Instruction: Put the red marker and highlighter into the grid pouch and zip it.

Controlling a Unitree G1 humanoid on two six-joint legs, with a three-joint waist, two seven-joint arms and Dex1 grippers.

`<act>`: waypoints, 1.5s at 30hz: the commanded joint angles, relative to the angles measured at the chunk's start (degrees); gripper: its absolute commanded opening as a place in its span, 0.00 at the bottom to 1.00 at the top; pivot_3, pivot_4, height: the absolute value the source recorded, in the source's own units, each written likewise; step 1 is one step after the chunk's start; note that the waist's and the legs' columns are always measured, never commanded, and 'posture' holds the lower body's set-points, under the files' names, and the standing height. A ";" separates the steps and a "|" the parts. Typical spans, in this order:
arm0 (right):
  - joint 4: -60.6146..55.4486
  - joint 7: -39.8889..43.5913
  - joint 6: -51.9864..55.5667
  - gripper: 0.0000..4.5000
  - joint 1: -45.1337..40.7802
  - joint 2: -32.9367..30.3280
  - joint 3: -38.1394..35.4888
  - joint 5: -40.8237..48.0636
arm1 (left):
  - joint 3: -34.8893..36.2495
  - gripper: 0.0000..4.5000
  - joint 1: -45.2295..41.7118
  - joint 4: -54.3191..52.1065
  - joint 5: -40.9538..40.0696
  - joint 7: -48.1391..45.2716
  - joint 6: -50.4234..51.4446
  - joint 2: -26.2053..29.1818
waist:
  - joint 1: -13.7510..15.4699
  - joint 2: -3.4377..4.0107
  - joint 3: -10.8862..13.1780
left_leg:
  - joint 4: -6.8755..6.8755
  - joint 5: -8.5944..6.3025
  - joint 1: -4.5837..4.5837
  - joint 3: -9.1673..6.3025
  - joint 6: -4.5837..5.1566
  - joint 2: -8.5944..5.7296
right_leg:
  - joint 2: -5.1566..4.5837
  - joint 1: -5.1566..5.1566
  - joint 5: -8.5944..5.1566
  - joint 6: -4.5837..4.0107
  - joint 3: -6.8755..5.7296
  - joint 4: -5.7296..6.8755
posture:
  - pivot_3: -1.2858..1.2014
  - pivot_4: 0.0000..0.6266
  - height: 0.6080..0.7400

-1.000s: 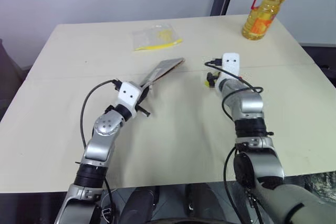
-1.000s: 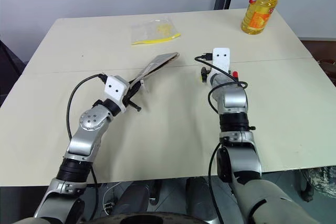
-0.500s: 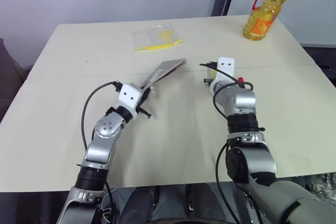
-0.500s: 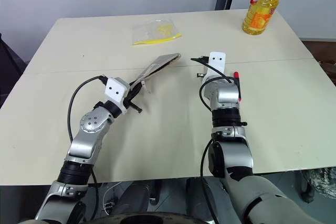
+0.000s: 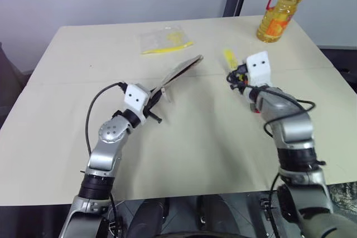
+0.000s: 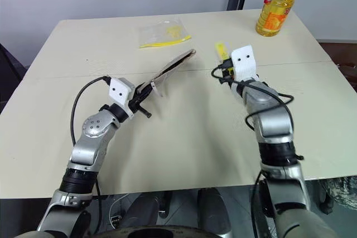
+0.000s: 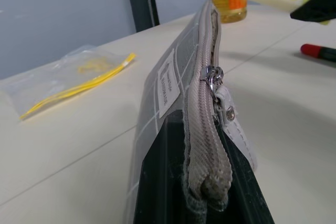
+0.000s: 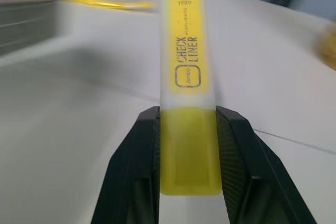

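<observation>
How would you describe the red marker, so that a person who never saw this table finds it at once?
On the beige table, look on the side of the oil bottle, below the raised right gripper. The red marker lies flat there: slim, dark body, red cap. The highlighter nearby is yellow and held in the air.

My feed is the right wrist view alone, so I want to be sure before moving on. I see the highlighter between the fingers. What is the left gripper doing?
Observer: The left gripper is shut on one end of the grid pouch, holding it tilted up off the table.
Operator: Is the pouch open?
Observer: The left wrist view shows the zipper pull partway along; past it, I cannot tell whether the teeth are parted.
Operator: Where is the red marker?
Observer: It lies on the table beside the right arm, out of the pouch.
Operator: Is the highlighter near the pouch?
Observer: The right gripper holds the highlighter above the table, apart from the pouch's raised end.
</observation>
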 commanded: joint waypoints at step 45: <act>-12.89 31.18 -15.16 0.31 1.44 -22.43 20.04 -9.73 | -10.65 0.00 -0.35 -1.09 5.72 -21.50 -14.95 14.22 | 0.42 -0.07 0.05 | 0.00 -0.03 -0.07 -0.02 0.00 0.02 | -0.09 0.02 -0.01 -0.01 -0.05 -0.22 | 0.52 0.24 1.00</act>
